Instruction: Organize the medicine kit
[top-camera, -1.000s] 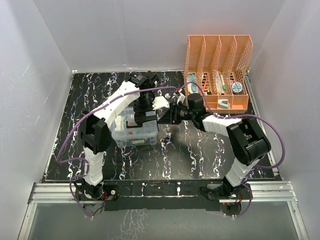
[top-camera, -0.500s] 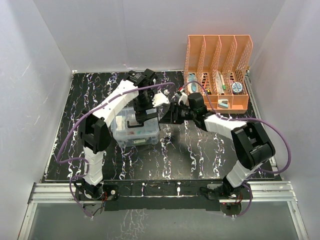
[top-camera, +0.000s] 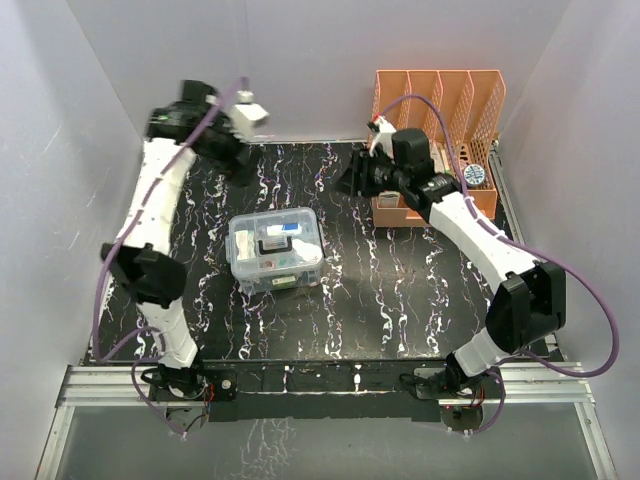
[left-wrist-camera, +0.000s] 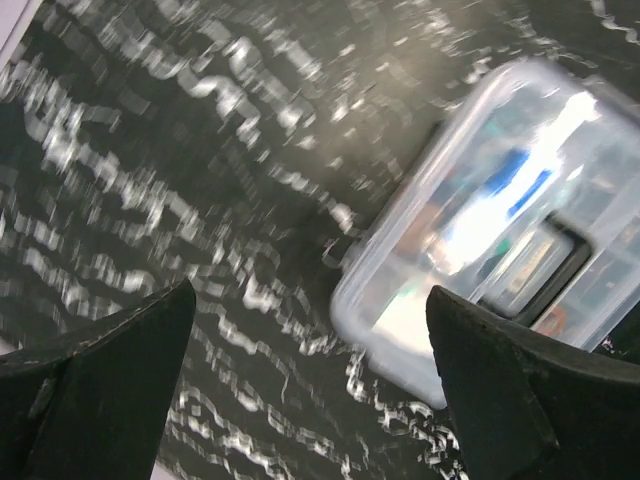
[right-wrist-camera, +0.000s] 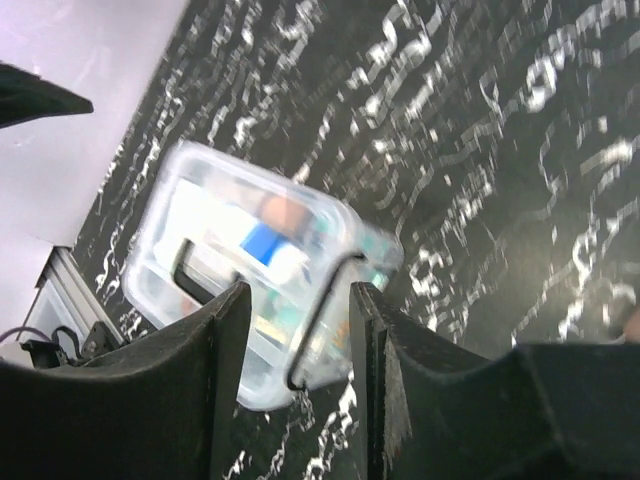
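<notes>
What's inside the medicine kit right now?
Through the clear lid on the medicine kit: white and blue packages, some orange and green bits. Anything beneath them is covered.

The left arm (top-camera: 150, 205) and right arm (top-camera: 470, 222) share one build: glossy white shell links between chunky black joint housings. A loose purple cable (top-camera: 98, 295) trails along each. Their black bases (top-camera: 180, 380) sit at six o'clock in the overhead view, tangled with thin wires. The left gripper (left-wrist-camera: 310, 290) and right gripper (right-wrist-camera: 298, 288) are matte black, broad wedges narrowing to blunt tips.
</notes>
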